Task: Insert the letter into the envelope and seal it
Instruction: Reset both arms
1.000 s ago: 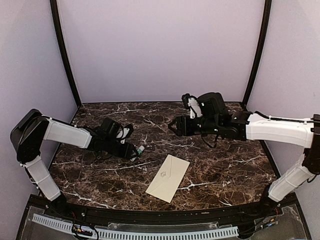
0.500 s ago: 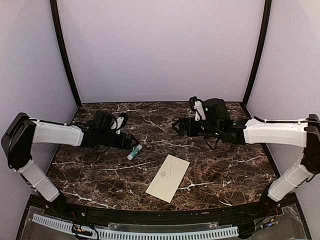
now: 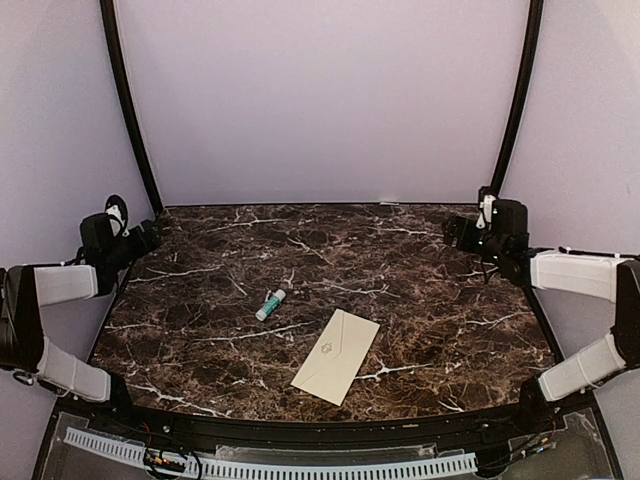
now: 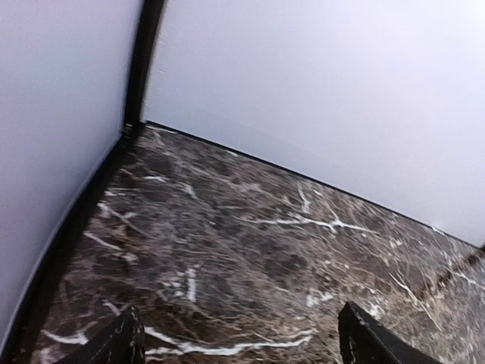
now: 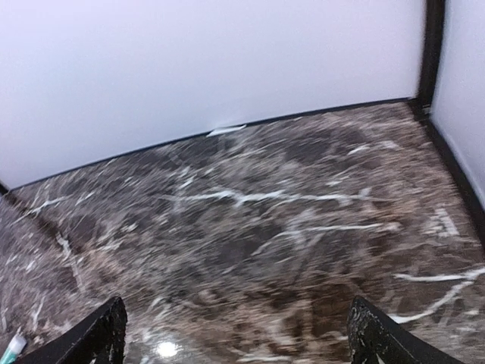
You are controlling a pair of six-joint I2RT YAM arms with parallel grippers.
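- Near the middle of the dark marble table, toward its front edge, the envelope lies flat and slanted. One short end points at the near edge and the other points up and to the right. Its faint emblem faces up, and neither gripper touches it.
- Just up and left of the envelope, but apart from it, a small white-and-teal glue stick lies on its side.
- The left gripper hangs at the table's far-left edge, close to the side wall and well apart from both things. In the left wrist view its two dark fingertips stand spread wide, with only bare marble between them.
- The right gripper sits at the far-right edge, near the back corner post — also well apart from the envelope. In the right wrist view its fingertips are likewise parted wide and hold nothing.
- The glue stick's teal end just shows at the lower-left corner of the right wrist view.
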